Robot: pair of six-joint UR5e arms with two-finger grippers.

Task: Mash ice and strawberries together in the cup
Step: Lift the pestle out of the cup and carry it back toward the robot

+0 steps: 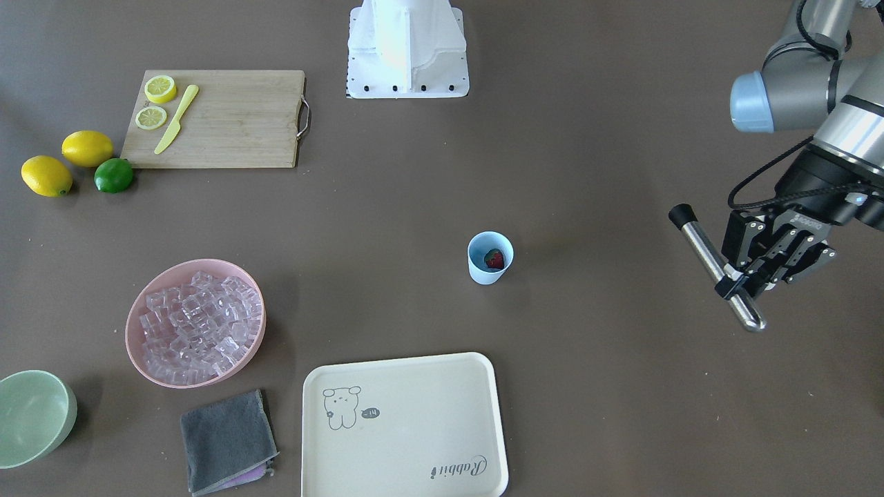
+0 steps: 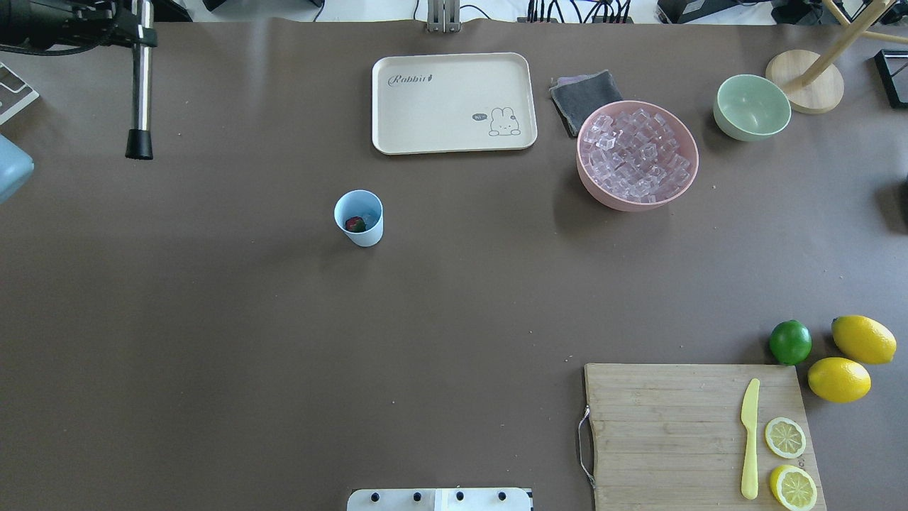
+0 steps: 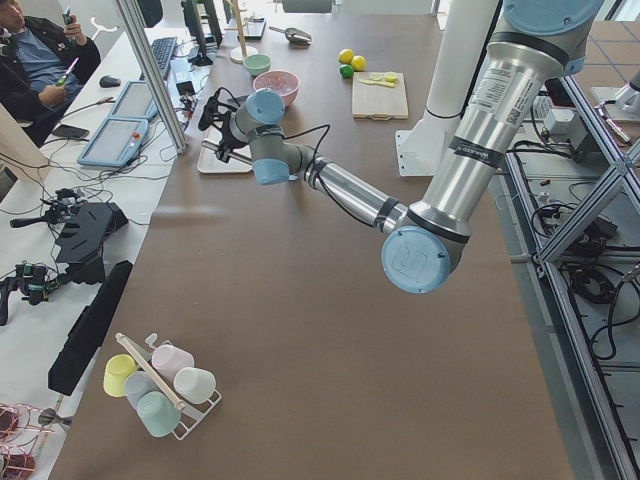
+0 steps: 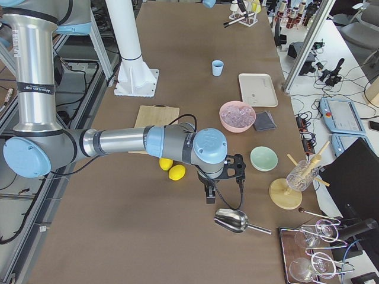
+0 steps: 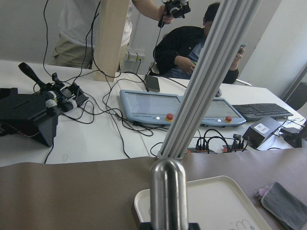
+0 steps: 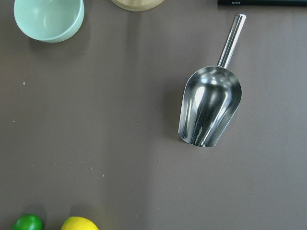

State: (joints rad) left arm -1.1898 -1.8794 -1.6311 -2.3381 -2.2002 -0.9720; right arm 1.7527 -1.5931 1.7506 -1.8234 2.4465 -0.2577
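Observation:
The light blue cup (image 1: pixel 490 257) (image 2: pixel 359 217) stands upright near the table's middle, with a small red strawberry (image 1: pixel 494 259) (image 2: pixel 355 224) inside it. The ice (image 1: pixel 200 324) (image 2: pixel 635 152) fills a pink bowl (image 1: pixel 141 359) well away from the cup. My left gripper (image 1: pixel 735 281) (image 2: pixel 140 32) is shut on a steel muddler (image 1: pixel 701 241) (image 2: pixel 142 85) with a black tip, held tilted above the table far to the side of the cup. My right gripper (image 4: pixel 208 192) hovers beside a steel scoop (image 6: pixel 208 108); it is wide open.
A cream tray (image 1: pixel 414 373) and a grey cloth (image 1: pixel 226 438) lie at the operators' edge. A pale green bowl (image 1: pixel 34 414) sits beyond the pink bowl. A cutting board (image 1: pixel 235 121) holds lemon slices and a yellow knife, with lemons and a lime (image 1: pixel 114 175) beside it.

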